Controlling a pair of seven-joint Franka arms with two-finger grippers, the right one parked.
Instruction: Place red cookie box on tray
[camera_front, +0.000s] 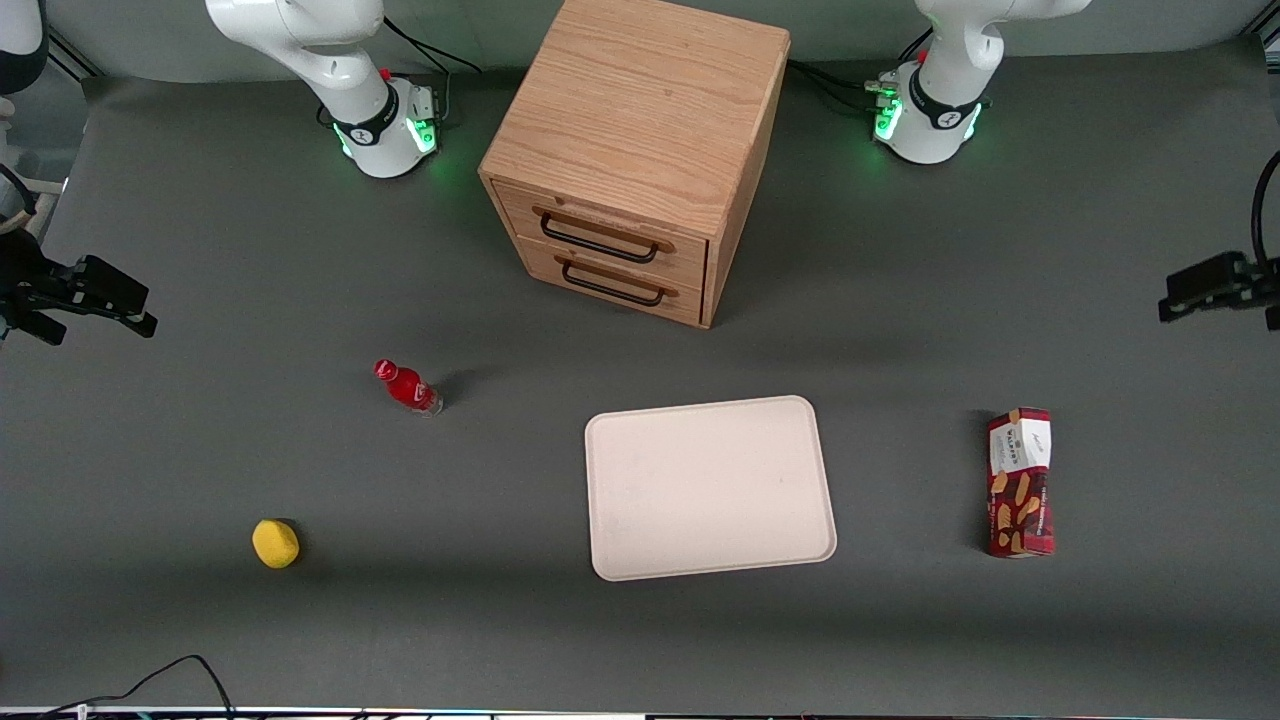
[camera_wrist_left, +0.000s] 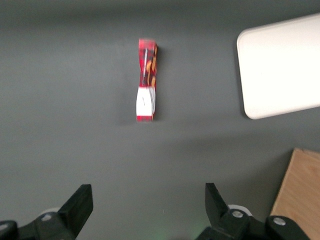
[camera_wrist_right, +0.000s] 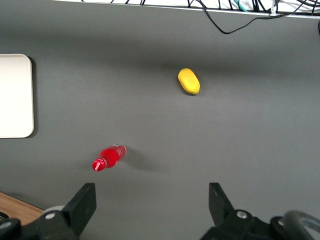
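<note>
The box (camera_front: 1019, 482) lies flat on the table, apart from the tray (camera_front: 709, 487) toward the working arm's end, while the gripper (camera_wrist_left: 149, 205) hangs high above it, fingers spread and holding nothing, likely lining up a descent.

A dark grey matte table (camera_front: 200, 620) fills the scene under even, soft light. A light oak cabinet (camera_front: 640, 130) with 2 drawers, each with a black handle (camera_front: 598, 238), stands on it, casting a soft shadow. Black cables (camera_front: 180, 675) trail along the table's nearest edge.

The gripper (camera_wrist_left: 147, 205) hangs above bare table.
</note>
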